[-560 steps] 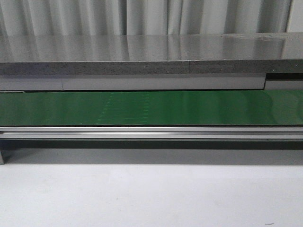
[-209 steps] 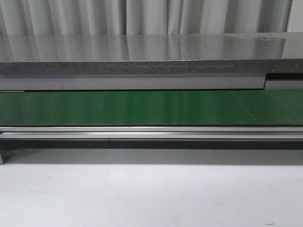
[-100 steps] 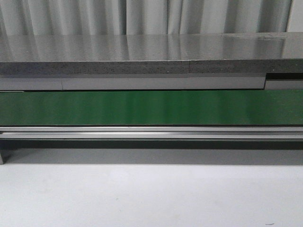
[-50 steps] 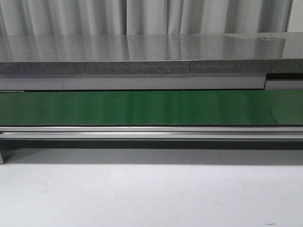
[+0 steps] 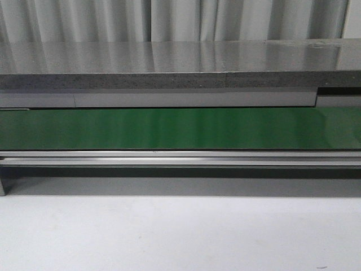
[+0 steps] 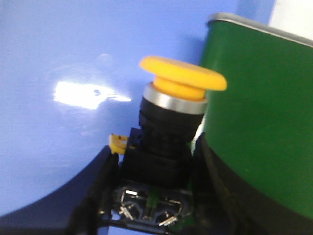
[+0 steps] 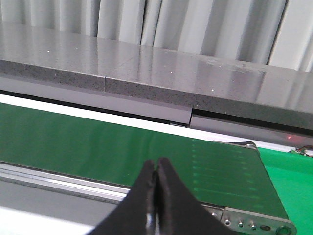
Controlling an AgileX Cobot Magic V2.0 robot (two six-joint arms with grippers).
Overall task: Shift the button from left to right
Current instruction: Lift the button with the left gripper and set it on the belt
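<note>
In the left wrist view the left gripper (image 6: pixel 152 196) has its jaws clamped on the button (image 6: pixel 168 132), one dark finger pressed against each side of the black blocky body; the pads (image 6: pixel 100 191) touch the lower block, and the metal terminals at its base sit between them; the silver collar and the round yellow-orange cap stand clear of the jaws, the cap tilted slightly toward the green conveyor belt (image 6: pixel 264 122); a small yellow tab juts from the body just beside one finger; behind the button lies a blue surface (image 6: pixel 54 58) with a bright glare patch, and the green belt with its metal rim fills the other side of the view; the button is held in the air.

In the right wrist view the right gripper (image 7: pixel 155 196) has its jaws pressed together, tip against tip, with nothing between them; it hangs above the near metal rail of the green conveyor belt (image 7: pixel 122 147), with a grey stone counter (image 7: pixel 146 73) and pale curtains (image 7: pixel 195 24) beyond.

The front view shows the white tabletop (image 5: pixel 180 237), the green belt (image 5: pixel 180 129) in its metal frame, and the grey counter (image 5: pixel 169 62) behind; neither gripper nor the button appears there.
</note>
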